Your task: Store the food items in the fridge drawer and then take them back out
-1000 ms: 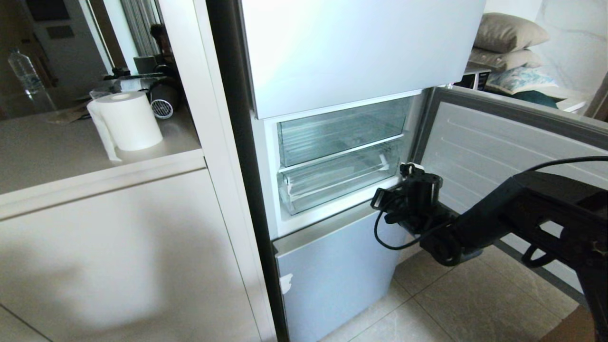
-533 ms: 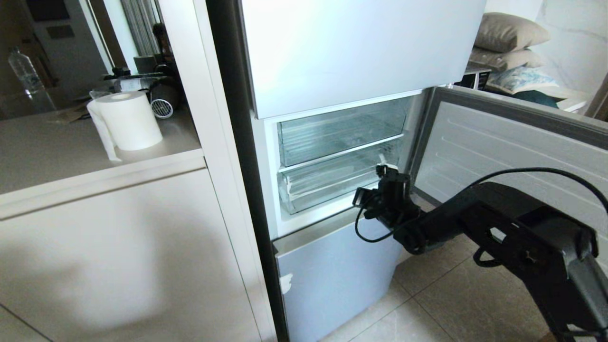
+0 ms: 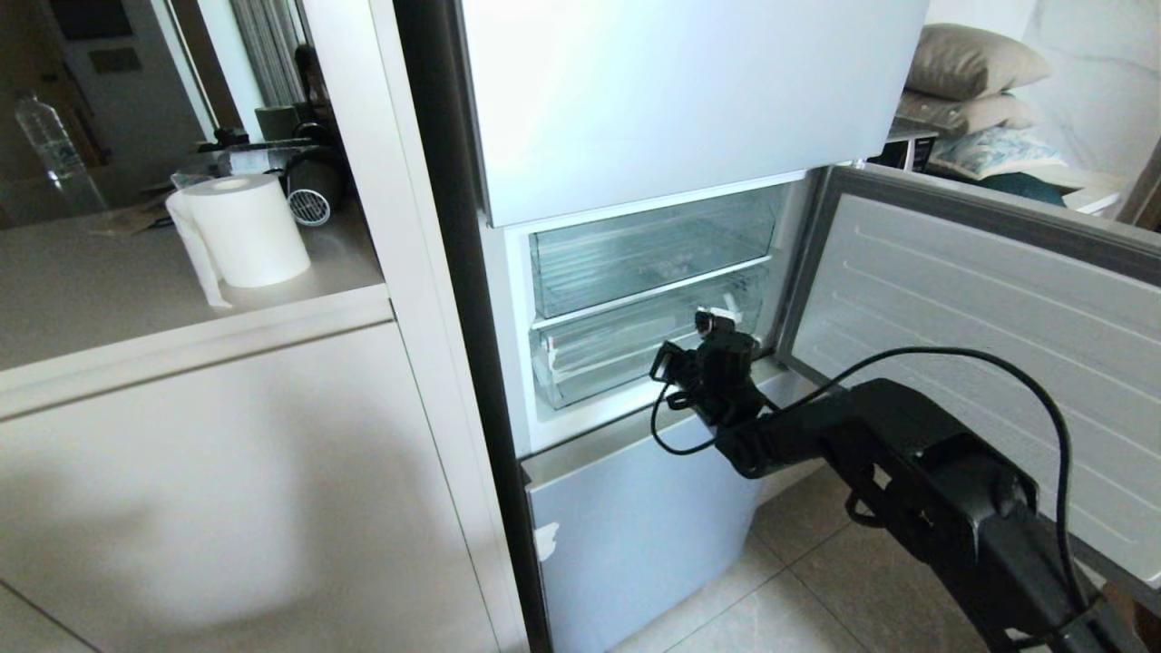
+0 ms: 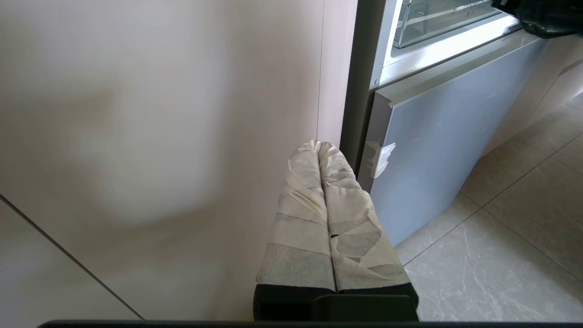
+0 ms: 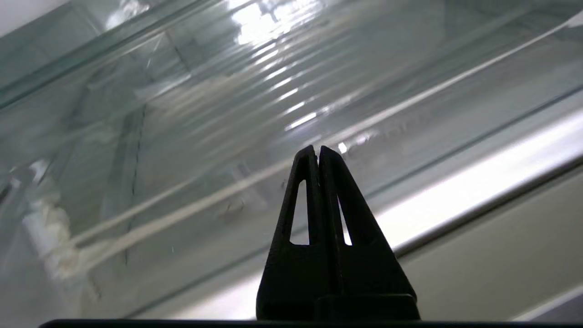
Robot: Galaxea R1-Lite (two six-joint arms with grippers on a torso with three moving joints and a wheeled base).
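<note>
Right gripper point(image 5: 317, 150): black fingers pressed together, nothing between them; held just in front of the lower clear drawer, tips aimed at its front face. In the head view the right gripper point(image 3: 717, 328) sits at the right end of that drawer front, beside the hinge edge of the open door.
Right arm point(image 3: 916, 472): black, reaches in from the lower right corner of the head view, a cable looping above it.
Left gripper point(image 4: 320, 148): tape-wrapped fingers closed against each other, empty; parked low, beside the pale cabinet side and near the lower grey fridge door.
Fridge drawer point(image 3: 635, 349): lower of two clear drawers in the open middle compartment; ribbed bottom, thick front lip, whitish tape patch at its left front corner. Seated in its bay. Appears empty through the plastic.
Upper drawer point(image 3: 648, 254): clear, taller plain front, directly above the fridge drawer, also pushed in.
Food items: not visible in any view.
Compartment door point(image 3: 980, 326): swung open to the right, ribbed white inner face toward the camera.
Lower fridge door point(image 3: 635, 526): grey-blue, closed, small white tape scrap near its left edge.
Counter point(image 3: 118, 299): left of the fridge; paper towel roll point(image 3: 245, 229) stands near its front right edge, a water bottle point(image 3: 45, 136) toward the far left corner.
Floor point(image 3: 816, 589): beige tiles.
</note>
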